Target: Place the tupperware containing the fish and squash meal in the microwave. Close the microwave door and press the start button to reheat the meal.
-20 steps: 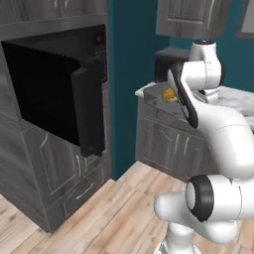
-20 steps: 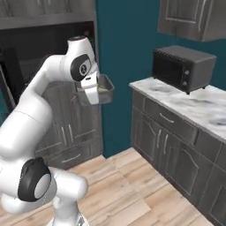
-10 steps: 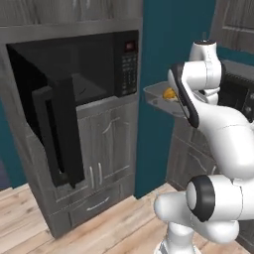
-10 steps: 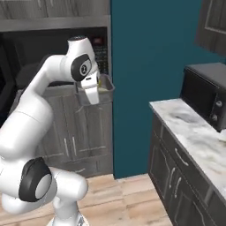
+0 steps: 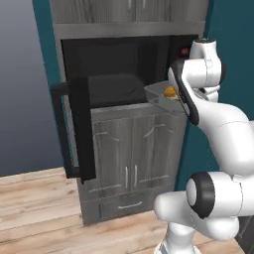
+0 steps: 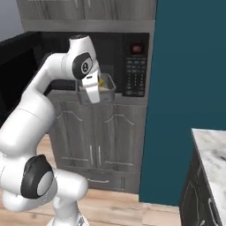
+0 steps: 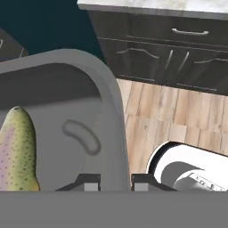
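While my tool (image 7: 114,181) pinches the tupperware (image 5: 163,95) rim just outside the microwave (image 5: 124,69) mouth, right of the open microwave door (image 5: 82,129), I'd push it in level, clearing the frame

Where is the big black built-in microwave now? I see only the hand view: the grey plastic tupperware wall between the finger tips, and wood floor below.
Observer: Straight ahead of the arm. In the left base view the shallow clear-grey tupperware hangs just in front of the black built-in microwave, not yet inside its dark cavity.
Operator: Is the door open enough?
Observer: Yes. The wide black microwave door with its bar handle stands swung out to the left.
Operator: And the keypad?
Observer: In the right base view the keypad panel, with a small red display above it, lies to the right of the tupperware.
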